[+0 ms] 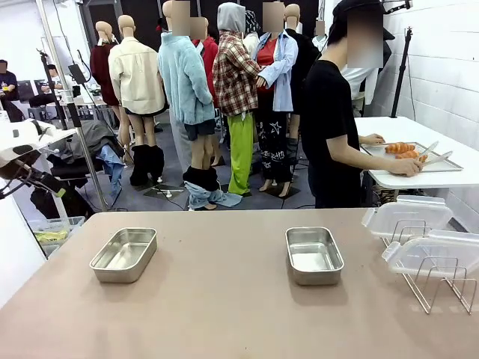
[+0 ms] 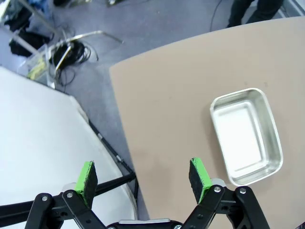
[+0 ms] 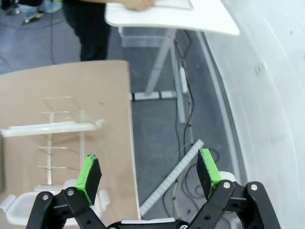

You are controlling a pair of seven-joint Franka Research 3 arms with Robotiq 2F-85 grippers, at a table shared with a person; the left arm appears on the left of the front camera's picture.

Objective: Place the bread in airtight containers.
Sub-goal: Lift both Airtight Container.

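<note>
Two empty steel tins stand lidless on the tan table: the left tin (image 1: pixel 124 254) and the right tin (image 1: pixel 313 255). In the left wrist view the left tin (image 2: pixel 247 136) lies ahead and to the right of my open left gripper (image 2: pixel 143 179), which hovers over the table's edge. Two clear white-rimmed lids (image 1: pixel 419 232) rest on a wire rack (image 1: pixel 438 280) at the right; a lid (image 3: pixel 47 128) and the rack (image 3: pixel 62 143) lie left of my open right gripper (image 3: pixel 150 174). Bread rolls (image 1: pixel 404 149) lie on a flat metal tray (image 1: pixel 441 166) on a far white table, under a person's hands (image 1: pixel 408 166).
The person in black (image 1: pixel 329 127) stands at the far side, turned to the white side table (image 1: pixel 419 142). A white panel (image 2: pixel 43 143) and floor cables lie beside the table's left edge. A white wall (image 3: pixel 267 95) runs along the right.
</note>
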